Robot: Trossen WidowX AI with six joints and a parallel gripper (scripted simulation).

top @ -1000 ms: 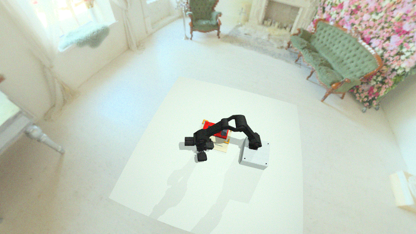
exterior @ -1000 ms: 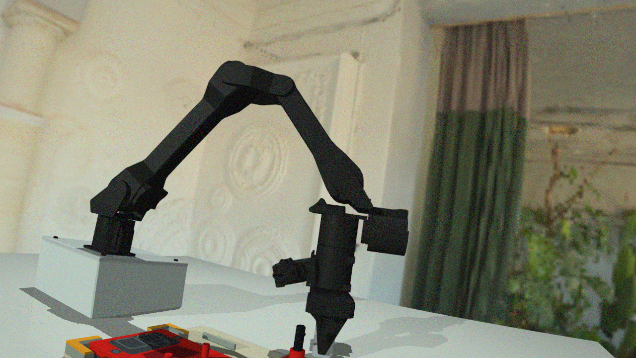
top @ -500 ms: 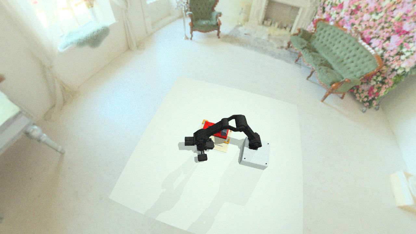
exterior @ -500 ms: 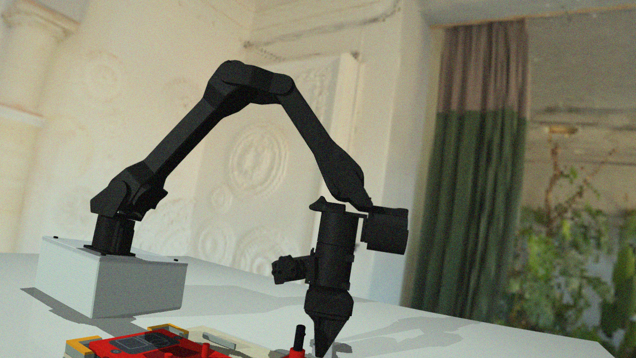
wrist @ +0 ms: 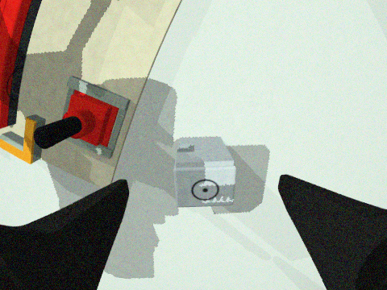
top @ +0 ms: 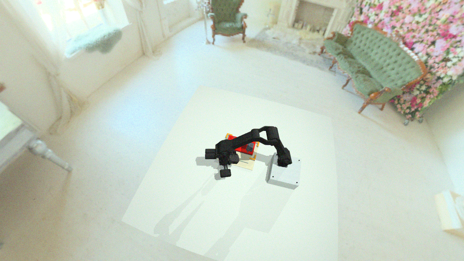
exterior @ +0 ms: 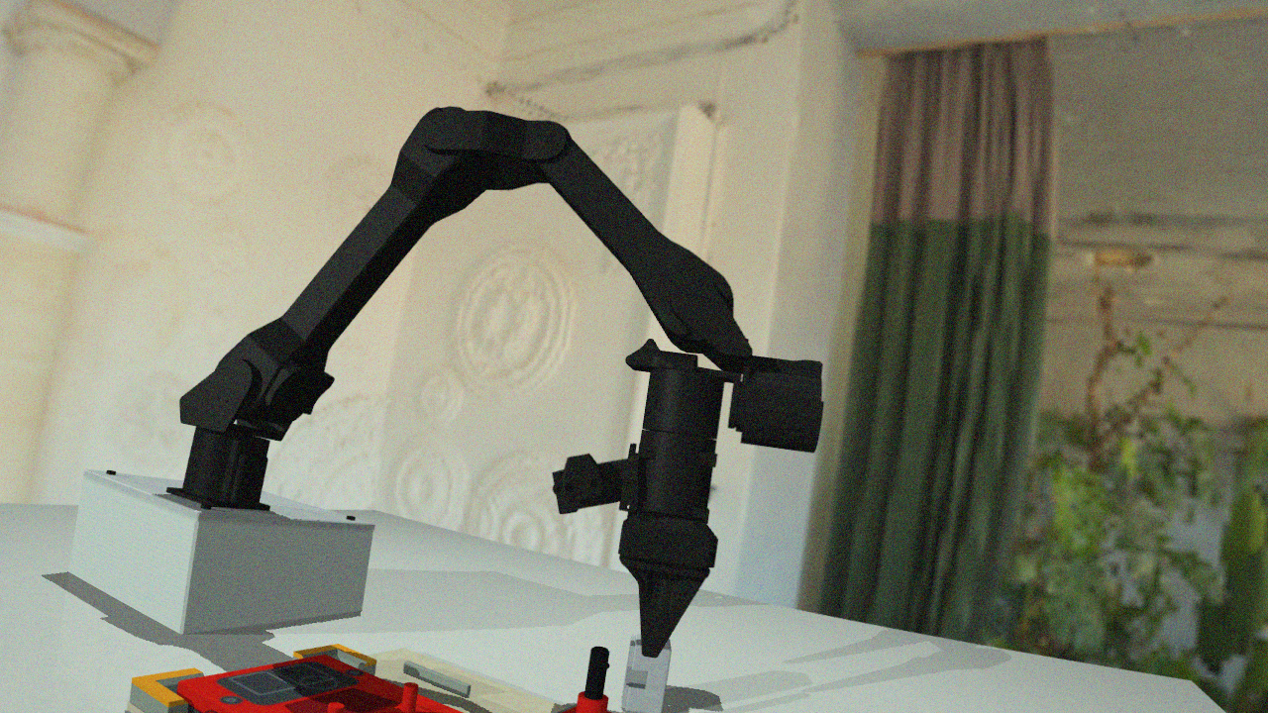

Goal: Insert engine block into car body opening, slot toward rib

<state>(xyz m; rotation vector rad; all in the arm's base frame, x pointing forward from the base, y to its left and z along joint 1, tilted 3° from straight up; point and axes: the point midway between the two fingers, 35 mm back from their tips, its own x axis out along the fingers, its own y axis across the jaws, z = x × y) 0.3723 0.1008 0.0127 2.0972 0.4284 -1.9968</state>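
Observation:
The engine block [exterior: 652, 689] [wrist: 205, 173], a light grey block with a ringed dot on its top face, stands upright on the white table outside the car body. A dark notch shows on its side in the wrist view. My gripper [wrist: 205, 185] is open, with a finger on either side of the block and gaps between. In the exterior view the near fingertip overlaps the block's top. The red car body [top: 241, 149] [wrist: 6, 56] lies on the beige board [top: 248, 166] [wrist: 121, 52], left of the block in the wrist view. The opening and rib cannot be made out.
A red piece [wrist: 94, 121] with an upright black peg [exterior: 597, 671] [wrist: 58, 132] sits in a grey holder near the board's edge, beside the left finger. Orange corner brackets [top: 253, 158] [wrist: 28, 149] surround the car. The arm's white base box [top: 285, 175] [exterior: 274, 567] stands nearby.

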